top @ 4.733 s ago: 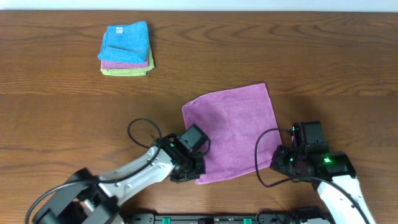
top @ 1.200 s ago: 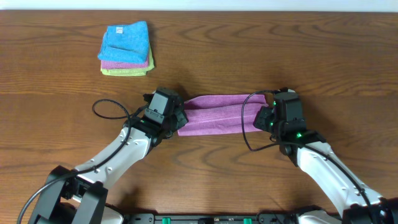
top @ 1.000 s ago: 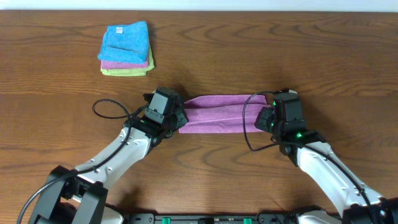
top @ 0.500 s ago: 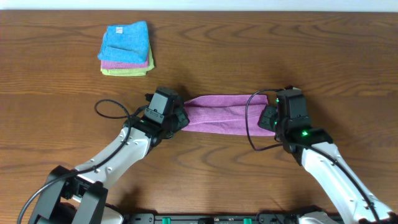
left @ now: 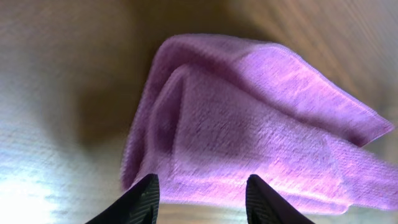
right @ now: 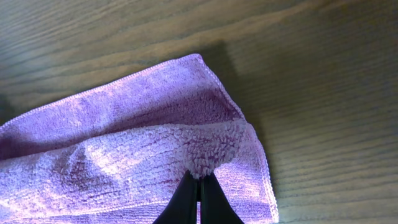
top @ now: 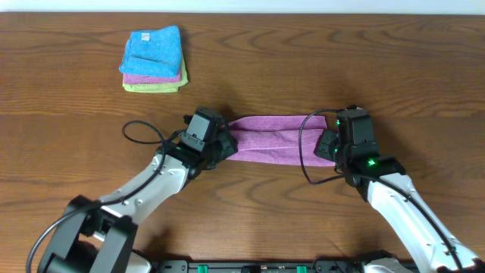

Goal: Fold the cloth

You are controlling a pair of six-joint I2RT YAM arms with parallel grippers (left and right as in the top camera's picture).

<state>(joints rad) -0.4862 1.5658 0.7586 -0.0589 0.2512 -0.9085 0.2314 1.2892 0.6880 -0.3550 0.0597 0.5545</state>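
The purple cloth [top: 276, 139] lies folded in half as a long band across the table's middle. My left gripper [top: 221, 146] sits at the band's left end, open, its fingers [left: 140, 202] apart with the cloth's folded corner [left: 249, 137] lying just beyond the tips and nothing between them. My right gripper [top: 327, 145] is at the right end, shut on a puckered bit of the top layer of the cloth [right: 205, 152] near its corner.
A stack of folded cloths, bright blue [top: 154, 47] on top, then pink and light green, sits at the far left of the wooden table [top: 394, 68]. Black cables loop beside both wrists.
My left gripper has opened and let go of the cloth's left end, which now lies on the table. The right gripper moved toward the far side of the table and stays shut on the cloth.
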